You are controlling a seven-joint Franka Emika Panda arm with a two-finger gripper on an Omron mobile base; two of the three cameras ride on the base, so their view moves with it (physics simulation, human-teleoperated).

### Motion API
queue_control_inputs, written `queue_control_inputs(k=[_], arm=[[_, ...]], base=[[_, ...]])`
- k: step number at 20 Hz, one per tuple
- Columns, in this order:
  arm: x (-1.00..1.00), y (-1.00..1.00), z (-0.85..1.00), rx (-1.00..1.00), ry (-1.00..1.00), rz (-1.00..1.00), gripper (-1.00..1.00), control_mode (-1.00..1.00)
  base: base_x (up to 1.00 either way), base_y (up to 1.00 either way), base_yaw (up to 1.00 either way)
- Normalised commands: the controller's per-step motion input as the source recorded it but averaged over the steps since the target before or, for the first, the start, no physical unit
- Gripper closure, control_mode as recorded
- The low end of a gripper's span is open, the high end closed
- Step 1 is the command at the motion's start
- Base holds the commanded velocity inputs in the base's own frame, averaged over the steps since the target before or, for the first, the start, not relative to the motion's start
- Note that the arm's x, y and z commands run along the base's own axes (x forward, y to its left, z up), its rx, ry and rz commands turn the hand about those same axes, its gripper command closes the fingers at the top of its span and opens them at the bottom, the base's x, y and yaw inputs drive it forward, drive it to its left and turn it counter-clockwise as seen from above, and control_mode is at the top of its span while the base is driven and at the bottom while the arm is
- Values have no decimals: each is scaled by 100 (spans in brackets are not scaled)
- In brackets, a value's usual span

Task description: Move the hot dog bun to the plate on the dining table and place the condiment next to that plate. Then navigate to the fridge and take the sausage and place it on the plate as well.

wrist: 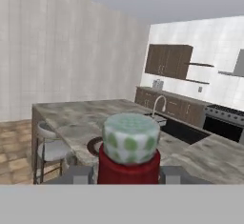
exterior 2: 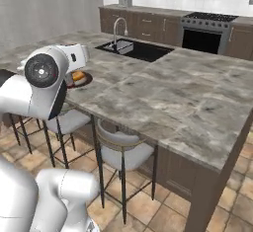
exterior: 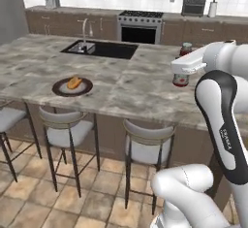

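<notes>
Item: hot dog bun [exterior: 74, 82]. Lies on the dark plate [exterior: 60, 89], near the front edge of the dining surface [exterior: 126, 84], above the grey stools [exterior: 65, 130]. First step judged done.

Item: condiment [wrist: 128, 152]. Red bottle with a pale, green-dotted cap, upright, clamped between the two fingers of the end effector [wrist: 127, 174]. In the left base view its red body [exterior: 180, 80] hangs below the white hand, carried above the marble, not standing on it.

Item: end effector, state. Closed on the bottle; a finger tip [wrist: 78, 174] presses each side of the red body.

Key relation: from the carried bottle, the plate lies well apart along the same front edge of the surface, toward the wall-side end, away from the black sink [exterior: 104, 49] behind. In the hand view the plate rim [wrist: 93, 146] peeks out just beside the bottle, so the hand looks roughly toward it. The bottle's long axis is vertical, suited to setting down on its base.

Judgement: transport of the condiment in progress; release beside the plate, not on it, is outstanding. Sausage step not begun.
</notes>
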Motion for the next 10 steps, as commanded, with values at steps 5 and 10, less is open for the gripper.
queue_control_inputs(k=[5, 10], arm=[[0, 0, 0, 0, 0, 0, 100, 100], [0, 0, 0, 0, 0, 0, 100, 100]], base=[[35, 100, -42], [50, 100, -38]])
